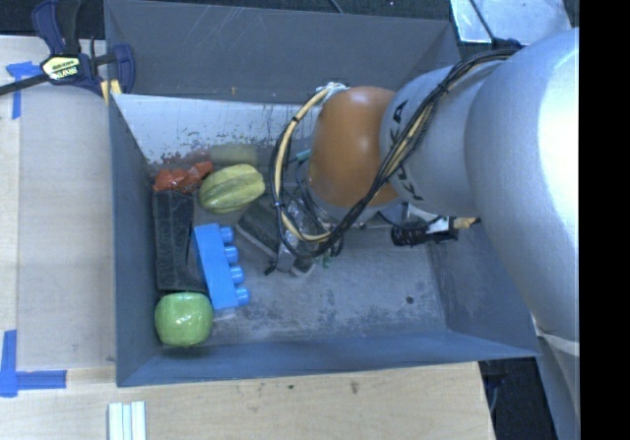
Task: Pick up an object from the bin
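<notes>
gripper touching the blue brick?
Apart. The camera view shows bare bin floor between the gripper and the blue brick.

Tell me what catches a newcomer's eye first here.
The robot's big silver arm with its orange cover reaches in from the right over the middle of the bin. Along its left side lie a green apple, a blue toy brick and a yellow-green gourd.

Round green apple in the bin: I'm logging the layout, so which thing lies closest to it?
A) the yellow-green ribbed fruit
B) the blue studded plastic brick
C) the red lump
B: the blue studded plastic brick lies right beside the round green apple, at its upper right in the camera view.
</notes>
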